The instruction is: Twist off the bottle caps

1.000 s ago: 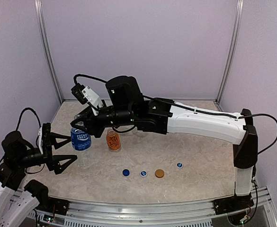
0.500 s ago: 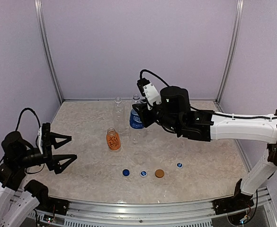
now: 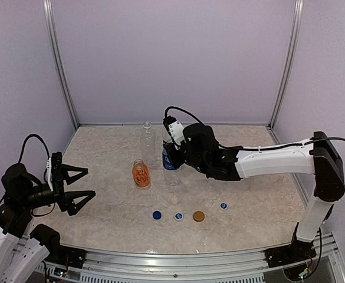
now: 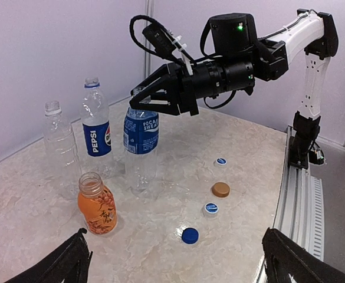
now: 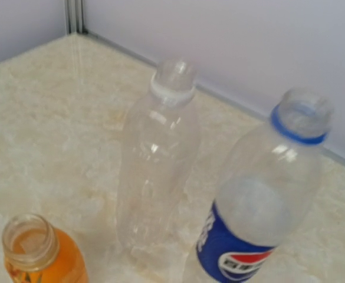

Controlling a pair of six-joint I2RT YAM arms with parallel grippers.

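Right gripper (image 4: 138,100) squeezed tight on the top of the bright-blue label bottle (image 4: 140,132), upright just above the table (image 4: 30,224). Left gripper (image 3: 90,183) wide apart, holding nothing, far to the left of it. Just past the right gripper: tall Pepsi bottle (image 4: 97,132) and clear bottle (image 4: 60,147), both open. Beside those, short orange bottle (image 4: 97,206), open too. Nearer than the right gripper, four little caps (image 4: 211,207) in a row.
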